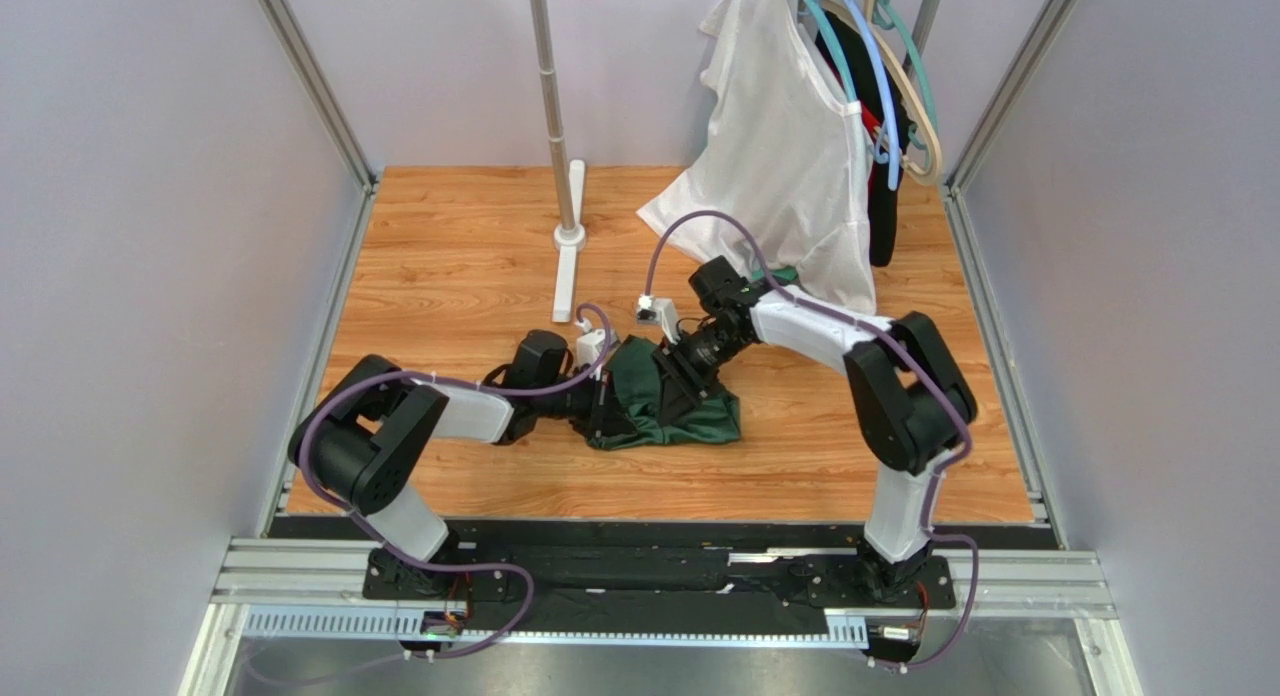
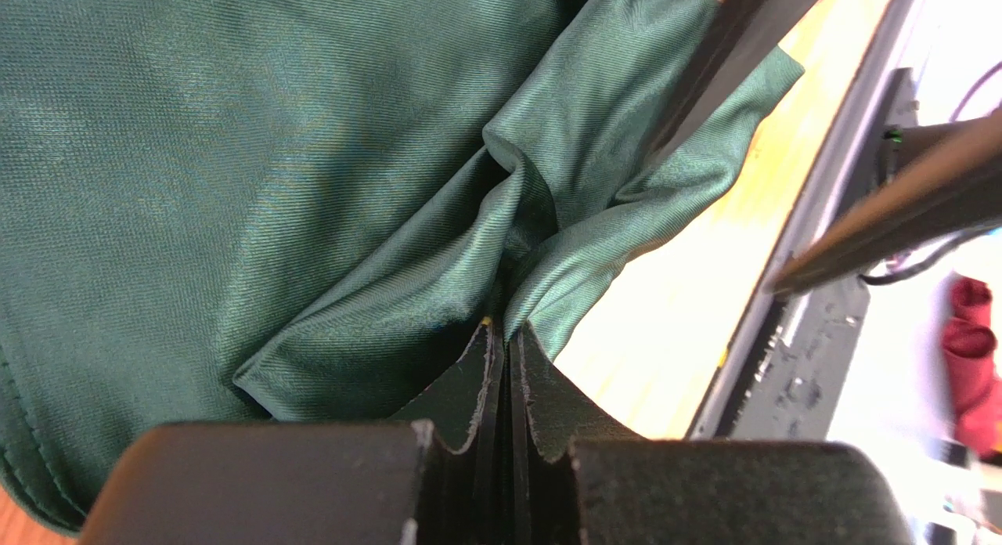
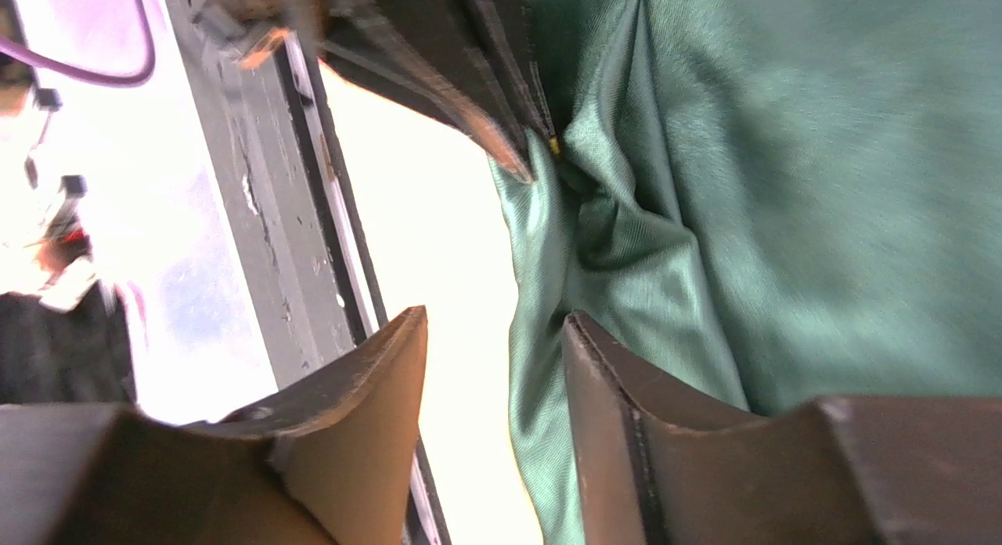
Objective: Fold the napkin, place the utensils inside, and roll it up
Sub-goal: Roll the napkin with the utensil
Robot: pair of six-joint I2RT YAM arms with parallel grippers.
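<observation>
- Where the left arm reaches in from the lower left of the overhead view, the left claw [image 2: 508, 334] is squeezed tight. Its own camera shows the two tips pressed together on a puckered fold of the napkin [image 1: 676, 408].
- The napkin lies bunched on the desk [image 1: 451, 276] at the centre of the overhead frame. Its longer side runs left to right, and it spreads away to the right of that claw.
- Over the heap's middle, the right claw [image 3: 494, 328] has its jaws standing apart. A cloth hem hangs in the gap beside one finger [image 3: 612, 381], but nothing is clamped.
- Only the left claw has a grip, so the next pull most likely depends on it. The right claw would first need to close on the hem beside it.
- Counted: one napkin, two claws, and no cutlery in any view. I cannot tell whether any lies under the cloth.
</observation>
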